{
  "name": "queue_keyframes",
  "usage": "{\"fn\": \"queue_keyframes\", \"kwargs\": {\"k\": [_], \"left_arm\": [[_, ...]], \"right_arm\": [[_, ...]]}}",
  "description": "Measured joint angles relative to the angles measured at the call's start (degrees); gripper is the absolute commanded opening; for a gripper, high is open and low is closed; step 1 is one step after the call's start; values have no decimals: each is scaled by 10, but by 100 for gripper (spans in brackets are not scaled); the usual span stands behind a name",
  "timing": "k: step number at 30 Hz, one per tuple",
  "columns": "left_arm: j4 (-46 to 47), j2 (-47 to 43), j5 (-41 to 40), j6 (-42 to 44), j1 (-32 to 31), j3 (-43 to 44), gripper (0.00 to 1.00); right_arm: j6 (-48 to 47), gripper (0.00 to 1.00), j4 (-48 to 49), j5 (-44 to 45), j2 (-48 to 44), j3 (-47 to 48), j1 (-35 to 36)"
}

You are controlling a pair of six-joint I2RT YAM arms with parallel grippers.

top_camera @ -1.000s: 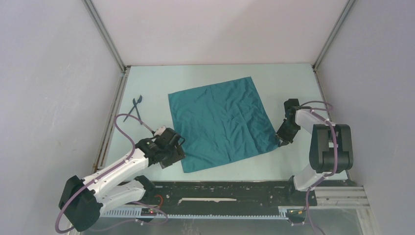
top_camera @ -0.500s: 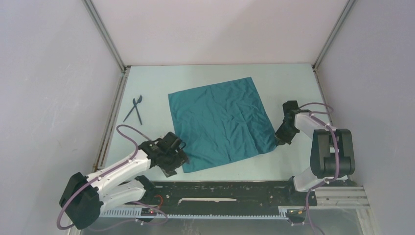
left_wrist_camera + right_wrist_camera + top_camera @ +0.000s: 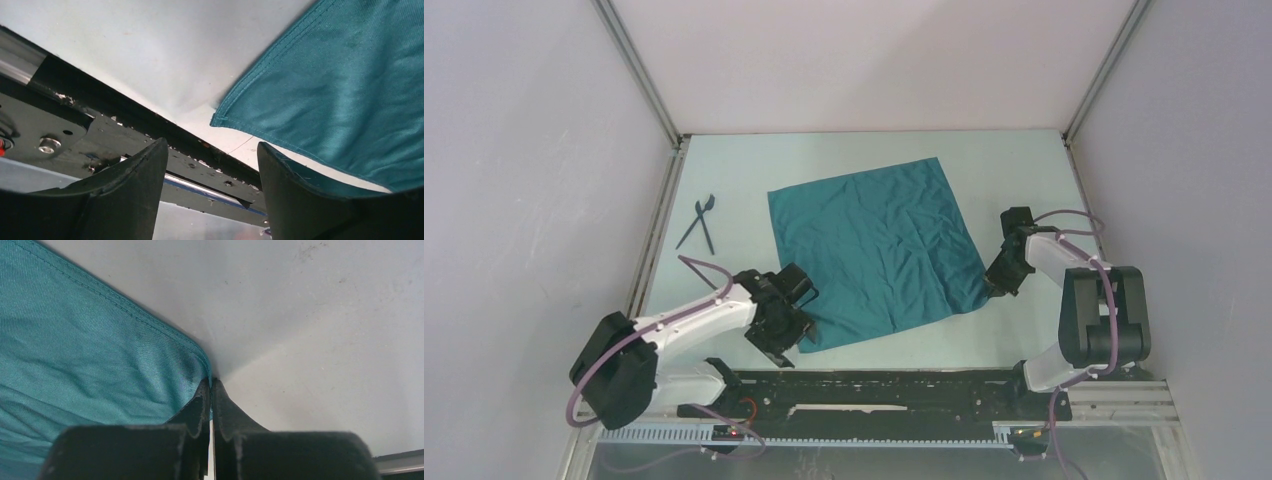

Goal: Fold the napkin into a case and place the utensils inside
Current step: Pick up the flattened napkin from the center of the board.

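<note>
Napkin (image 3: 874, 250) is lying flat in the middle of the table (image 3: 1024, 170), not folded yet. My right gripper (image 3: 211, 390) is clamped on its near right corner. My left gripper (image 3: 212, 150) is wide open, with the near left corner just ahead of the fingertips. 2 dark utensils (image 3: 701, 222) sit off to the left.

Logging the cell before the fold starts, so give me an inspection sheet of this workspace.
Surface: pale table.
Job's things: napkin spread flat, unfolded; two dark utensils crossed, apart to its left.
Clutter: nothing seen.
Grippers: left gripper open at the napkin's near-left corner; right gripper shut on its near-right corner.
Cables: purple cable loops along each arm.
Surroundings: white walls, metal corner posts, black rail at near edge.
</note>
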Motion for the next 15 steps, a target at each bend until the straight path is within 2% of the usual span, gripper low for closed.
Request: {"fn": "queue_keyframes", "kwargs": {"k": [5, 15], "left_arm": [[-21, 43, 3, -15, 0, 39, 64], [-30, 98, 3, -28, 0, 56, 57]], "right_arm": [[0, 0, 2, 0, 0, -1, 1], [-4, 0, 8, -5, 0, -2, 3]]}}
